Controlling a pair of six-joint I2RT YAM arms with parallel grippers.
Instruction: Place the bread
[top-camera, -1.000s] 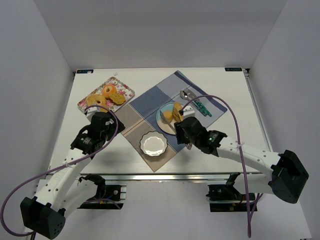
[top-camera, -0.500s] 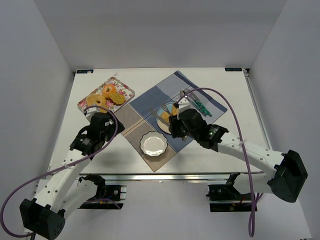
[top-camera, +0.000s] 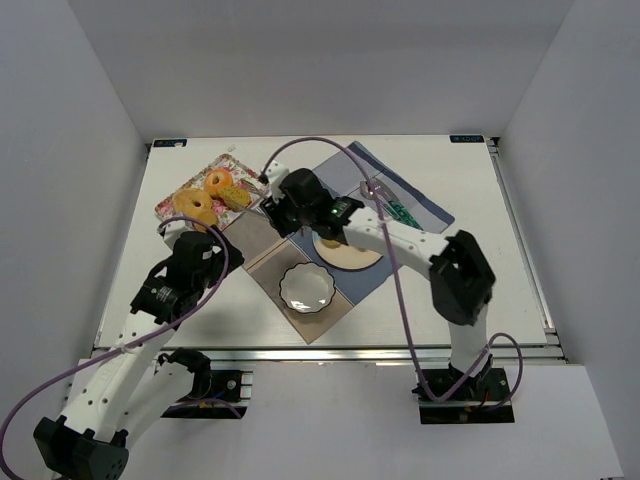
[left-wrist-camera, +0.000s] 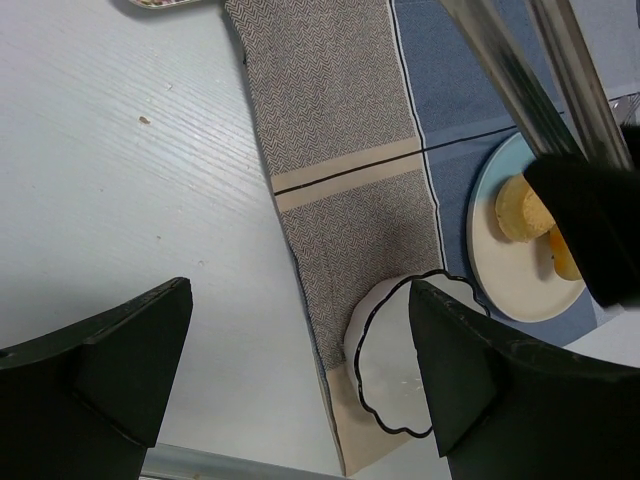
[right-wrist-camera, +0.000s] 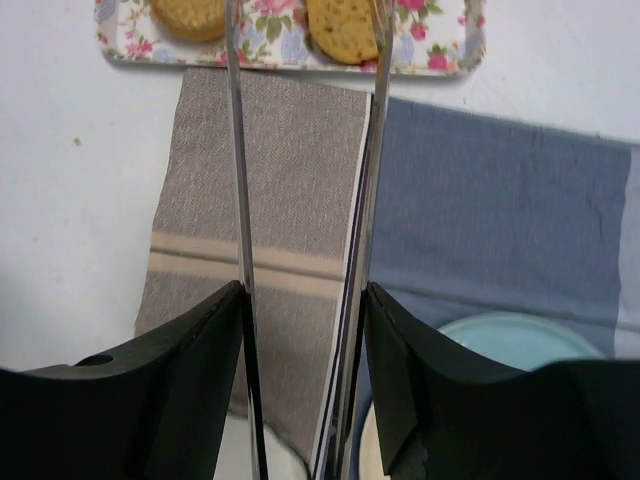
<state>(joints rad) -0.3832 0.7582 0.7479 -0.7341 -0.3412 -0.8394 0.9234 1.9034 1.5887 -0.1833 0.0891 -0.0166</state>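
Observation:
A pale-yellow round bun (left-wrist-camera: 522, 208) lies on the light-blue plate (left-wrist-camera: 500, 270), and a golden-brown piece (left-wrist-camera: 562, 256) beside it is mostly hidden by my right gripper. In the top view the right arm covers most of the food on the plate (top-camera: 352, 256). My right gripper (top-camera: 284, 206) is shut on metal tongs (right-wrist-camera: 240, 150). The tongs' two arms stand apart, hold nothing, and reach over the cloth toward the floral tray (top-camera: 250, 180). My left gripper (top-camera: 201, 238) is open and empty, above the table left of the white bowl (top-camera: 305, 288).
The floral tray (right-wrist-camera: 290, 45) holds ring doughnuts (top-camera: 218, 183) and other pastries at the back left. A patchwork cloth (top-camera: 300, 195) lies under the plate and the bowl (left-wrist-camera: 400, 370). A spoon (top-camera: 376, 187) and a green-handled utensil (top-camera: 406, 214) lie on the cloth's right corner.
My right arm has swung left with the tongs, from the plate across the cloth to the floral tray's edge. The left arm has drawn back slightly.

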